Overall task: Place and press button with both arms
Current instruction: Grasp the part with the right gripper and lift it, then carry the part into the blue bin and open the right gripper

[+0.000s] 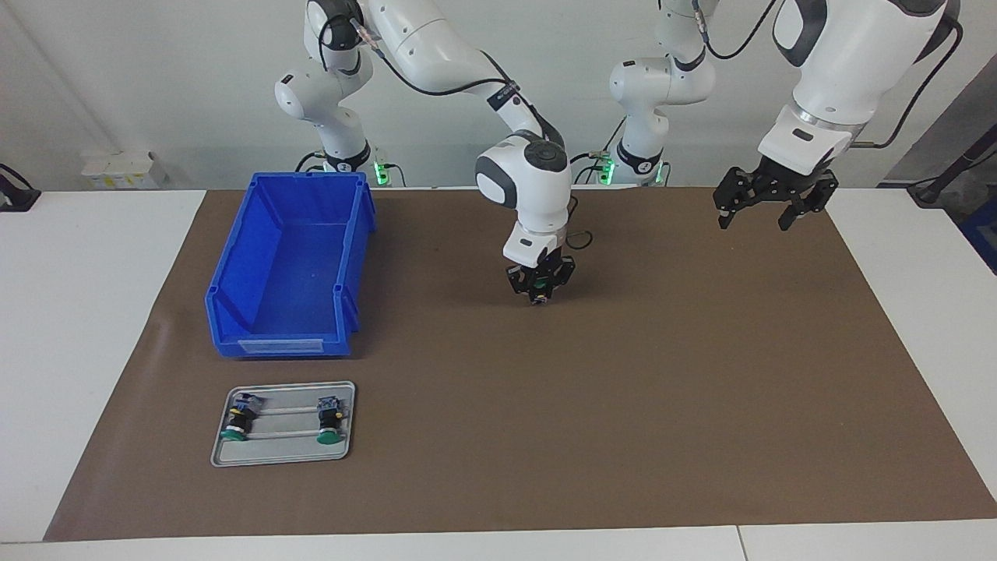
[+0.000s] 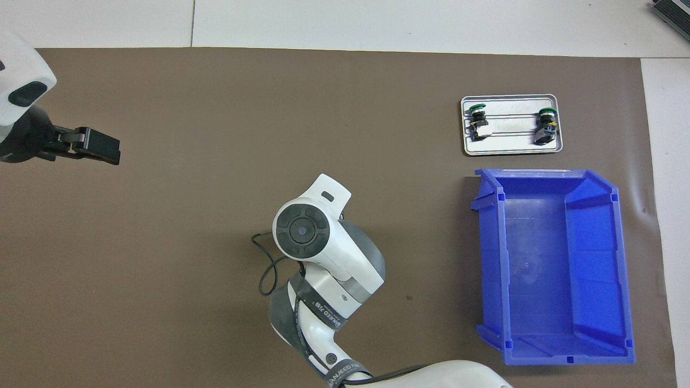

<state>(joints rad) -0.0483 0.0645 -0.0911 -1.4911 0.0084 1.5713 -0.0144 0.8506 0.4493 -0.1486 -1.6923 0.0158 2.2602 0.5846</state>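
My right gripper points straight down, low over the middle of the brown mat. Its fingers are shut on a small dark button that shows only at their tips. In the overhead view the right arm's wrist hides this gripper and the button. Two more green-capped buttons lie on a grey metal tray. They also show in the overhead view. My left gripper hangs open and empty in the air over the mat's left-arm end, where this arm waits.
A large empty blue bin stands on the mat toward the right arm's end, nearer to the robots than the tray. White table surrounds the mat.
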